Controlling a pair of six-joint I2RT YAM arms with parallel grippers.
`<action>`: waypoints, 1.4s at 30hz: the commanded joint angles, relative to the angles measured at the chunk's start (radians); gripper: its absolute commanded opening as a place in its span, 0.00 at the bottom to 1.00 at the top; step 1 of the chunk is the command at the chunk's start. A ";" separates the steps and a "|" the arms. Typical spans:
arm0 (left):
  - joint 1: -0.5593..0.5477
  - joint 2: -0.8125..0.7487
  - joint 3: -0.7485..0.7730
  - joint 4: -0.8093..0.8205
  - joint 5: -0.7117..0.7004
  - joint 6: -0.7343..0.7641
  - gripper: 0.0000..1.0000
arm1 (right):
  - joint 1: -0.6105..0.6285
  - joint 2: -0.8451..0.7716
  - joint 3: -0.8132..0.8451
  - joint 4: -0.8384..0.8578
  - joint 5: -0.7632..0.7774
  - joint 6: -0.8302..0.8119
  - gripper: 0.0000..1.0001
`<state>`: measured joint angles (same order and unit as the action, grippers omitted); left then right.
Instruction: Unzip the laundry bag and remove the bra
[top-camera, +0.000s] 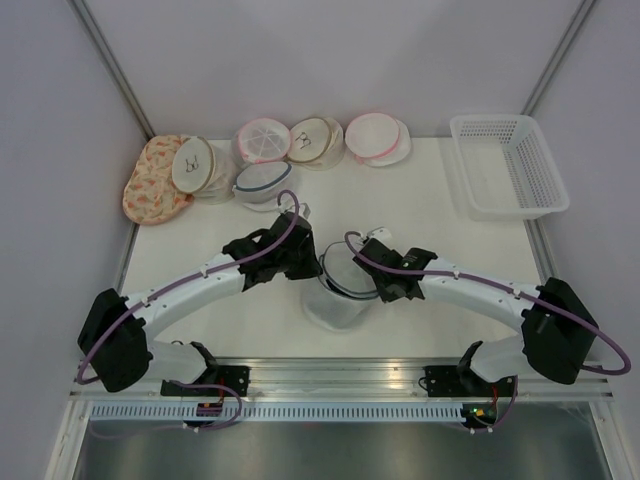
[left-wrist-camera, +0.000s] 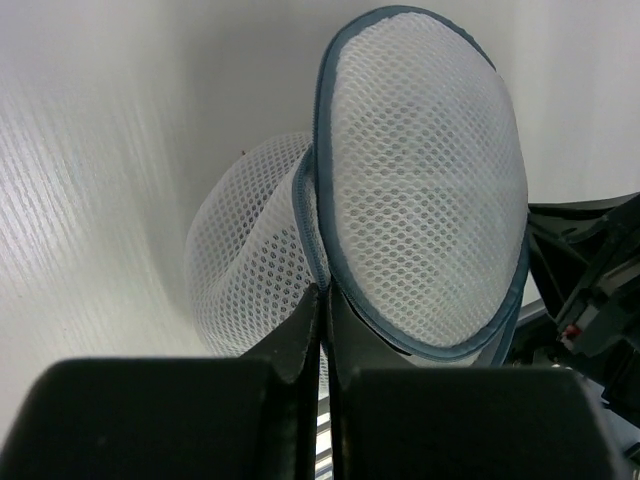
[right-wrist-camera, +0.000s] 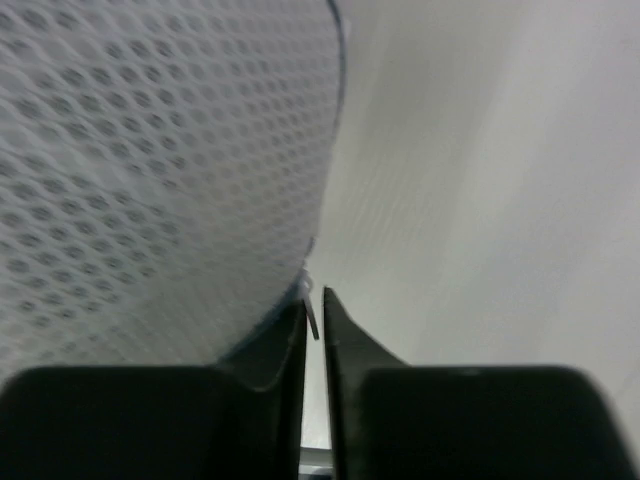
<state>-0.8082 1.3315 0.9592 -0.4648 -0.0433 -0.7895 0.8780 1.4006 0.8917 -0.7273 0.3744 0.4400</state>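
Observation:
The laundry bag (top-camera: 338, 290), white mesh with a grey-blue zipper rim, stands on the table's middle between both grippers. My left gripper (top-camera: 308, 262) is shut on its rim; in the left wrist view the fingertips (left-wrist-camera: 325, 292) pinch the grey-blue edge below the mesh dome (left-wrist-camera: 420, 190). My right gripper (top-camera: 378, 282) is at the bag's right side. In the right wrist view its jaws (right-wrist-camera: 313, 300) are nearly closed on a thin metal zipper pull (right-wrist-camera: 312, 318) beside the mesh (right-wrist-camera: 150, 180). The bra is hidden.
Along the back stand a floral pad (top-camera: 152, 180), beige-rimmed bags (top-camera: 195, 163) (top-camera: 315, 140), pink-rimmed bags (top-camera: 262, 140) (top-camera: 376, 138) and another grey-blue-rimmed bag (top-camera: 262, 182). A white plastic basket (top-camera: 508, 165) stands at the back right.

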 joint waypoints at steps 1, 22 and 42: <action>-0.009 -0.052 -0.025 0.008 -0.009 0.012 0.02 | -0.004 -0.064 0.059 -0.050 0.109 0.078 0.21; -0.017 -0.253 -0.215 0.245 0.028 -0.099 0.02 | 0.064 -0.079 0.305 0.038 -0.298 -0.069 0.64; -0.020 -0.311 -0.254 0.268 0.068 -0.122 0.02 | 0.075 0.231 0.457 0.060 -0.165 0.025 0.00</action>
<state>-0.8207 1.0595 0.7109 -0.2367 0.0059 -0.8837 0.9478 1.6108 1.2671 -0.6250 0.0536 0.4240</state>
